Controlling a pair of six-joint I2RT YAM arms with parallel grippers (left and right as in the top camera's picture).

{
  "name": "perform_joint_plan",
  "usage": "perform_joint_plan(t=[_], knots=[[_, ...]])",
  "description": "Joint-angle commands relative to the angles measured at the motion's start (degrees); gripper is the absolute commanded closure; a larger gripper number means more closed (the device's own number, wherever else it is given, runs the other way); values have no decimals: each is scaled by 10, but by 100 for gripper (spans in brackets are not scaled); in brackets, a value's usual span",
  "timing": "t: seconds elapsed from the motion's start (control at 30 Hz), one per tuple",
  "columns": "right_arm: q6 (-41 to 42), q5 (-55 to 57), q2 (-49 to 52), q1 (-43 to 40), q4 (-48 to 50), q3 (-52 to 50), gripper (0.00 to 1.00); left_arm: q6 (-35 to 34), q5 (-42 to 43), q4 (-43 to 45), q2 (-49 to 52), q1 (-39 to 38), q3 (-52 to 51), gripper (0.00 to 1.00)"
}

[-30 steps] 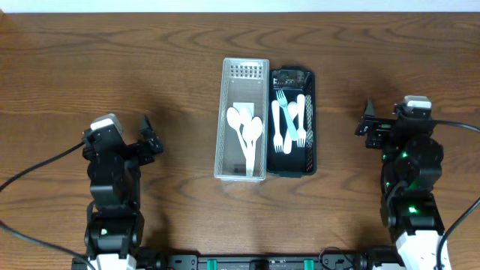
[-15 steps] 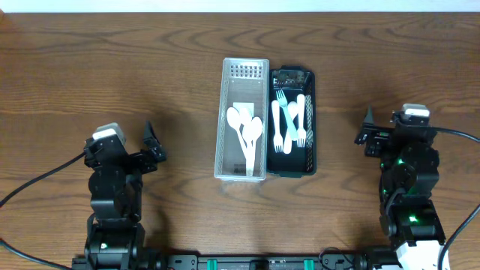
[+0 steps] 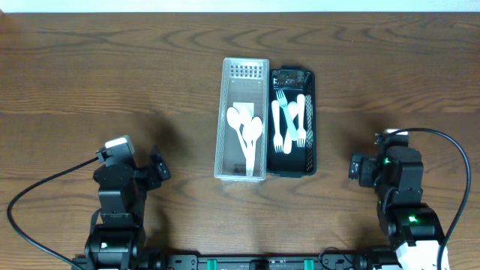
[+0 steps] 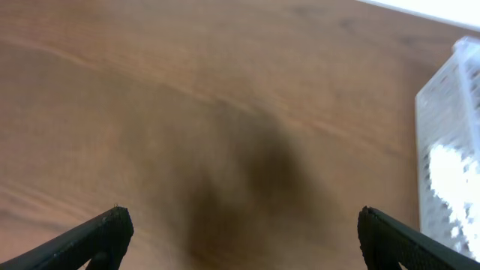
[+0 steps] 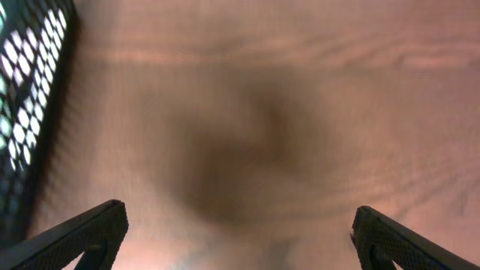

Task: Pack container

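A clear plastic container point(image 3: 222, 120) holding white spoons point(image 3: 246, 131) stands at the table's middle. It touches a black mesh container point(image 3: 310, 120) holding white and light blue forks point(image 3: 289, 120). My left gripper point(image 3: 157, 166) is open and empty over bare wood, left of the containers; its wrist view shows the clear container's edge point(image 4: 446, 150). My right gripper point(image 3: 355, 168) is open and empty over bare wood, right of them; its wrist view shows the black container's corner point(image 5: 30, 82).
The wooden table point(image 3: 90, 67) surrounds the containers. Cables run from each arm toward the front edge point(image 3: 30, 191), point(image 3: 465, 202).
Both arms have drawn back toward the front edge of the table and dropped lower. The containers and cutlery have not moved.
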Motion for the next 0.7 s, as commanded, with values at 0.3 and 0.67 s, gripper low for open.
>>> perform_joint_plan(t=[0.3, 0.67], knots=[[-9, 11, -143, 6, -123, 0, 1, 3, 1, -27, 17, -3, -2, 2], [-17, 6, -376, 5, 48, -75, 1, 3, 1, -27, 17, -3, -2, 2]])
